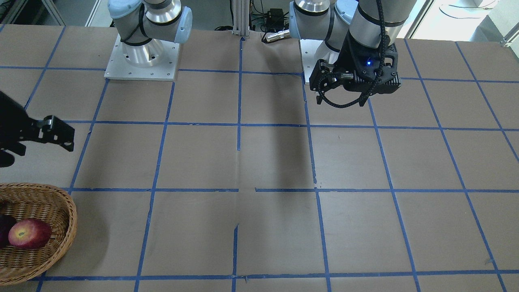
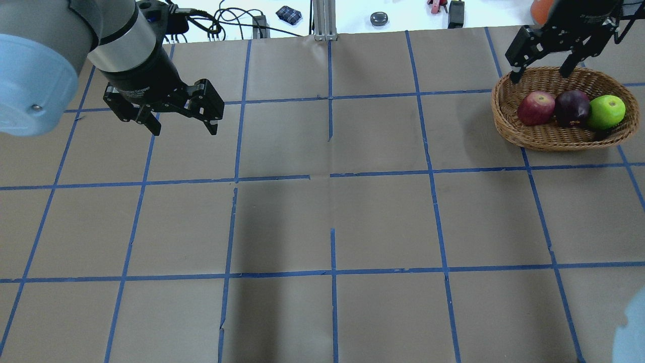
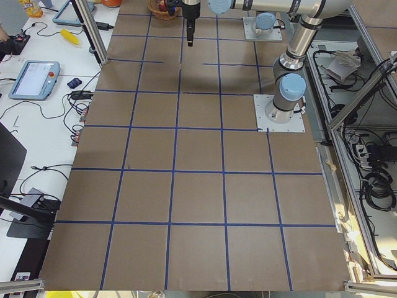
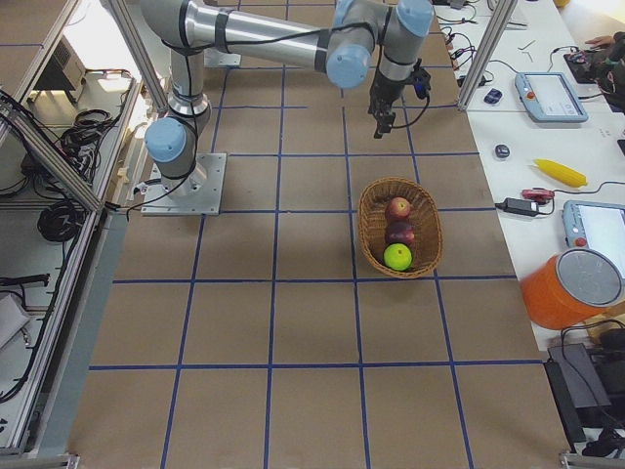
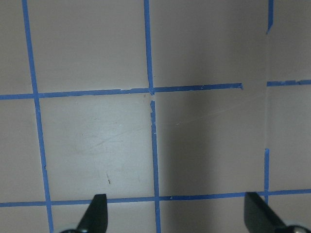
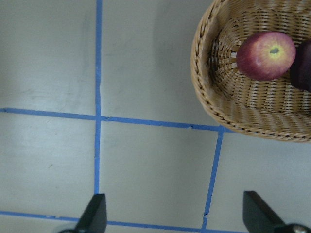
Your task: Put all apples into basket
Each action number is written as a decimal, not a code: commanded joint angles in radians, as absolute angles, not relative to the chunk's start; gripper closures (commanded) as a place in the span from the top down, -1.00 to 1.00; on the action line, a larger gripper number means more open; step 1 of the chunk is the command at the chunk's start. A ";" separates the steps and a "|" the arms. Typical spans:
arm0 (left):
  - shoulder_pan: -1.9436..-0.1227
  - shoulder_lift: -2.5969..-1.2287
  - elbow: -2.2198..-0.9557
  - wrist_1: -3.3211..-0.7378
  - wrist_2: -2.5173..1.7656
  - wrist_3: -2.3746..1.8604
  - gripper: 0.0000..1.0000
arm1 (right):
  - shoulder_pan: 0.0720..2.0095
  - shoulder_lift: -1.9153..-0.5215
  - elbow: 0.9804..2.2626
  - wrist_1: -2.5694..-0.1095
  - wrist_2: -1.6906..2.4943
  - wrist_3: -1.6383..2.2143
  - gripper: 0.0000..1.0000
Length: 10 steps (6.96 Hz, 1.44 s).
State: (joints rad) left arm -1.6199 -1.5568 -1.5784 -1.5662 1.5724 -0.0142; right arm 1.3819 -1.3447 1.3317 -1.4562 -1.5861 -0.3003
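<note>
front-facing view: the basket (image 1: pixel 61 211) sits on the desk (image 1: pixel 267 162), the lighter red apple (image 1: pixel 30 234) inside it. overhead: that apple, the maroon apple (image 2: pixel 572 107) and the green apple (image 2: pixel 607 112) lie in a row in the basket; the left gripper (image 2: pixel 184 130) and right gripper (image 2: pixel 539 75) hang spread wide, empty.

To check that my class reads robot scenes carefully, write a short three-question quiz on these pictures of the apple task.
1. How many apples lie in the basket?
2. True or false: the green apple lies between the two red ones.
3. Which arm's jaws hang nearer the basket? A) left B) right
Key: 1) three. 2) false, the maroon apple is in the middle. 3) B, the right arm.
</note>
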 commanded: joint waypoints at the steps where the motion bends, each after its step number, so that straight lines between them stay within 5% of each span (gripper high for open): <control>1: -1.620 -1.555 -1.580 -1.566 1.572 -0.014 1.00 | 1.440 -1.437 1.342 -1.394 -1.585 -0.159 1.00; 6: -1.620 -1.555 -1.578 -1.566 1.575 -0.014 1.00 | 1.555 -1.563 1.530 -1.413 -1.580 -0.045 1.00; 10: -1.620 -1.554 -1.578 -1.569 1.575 -0.017 1.00 | 1.555 -1.583 1.540 -1.410 -1.578 -0.048 1.00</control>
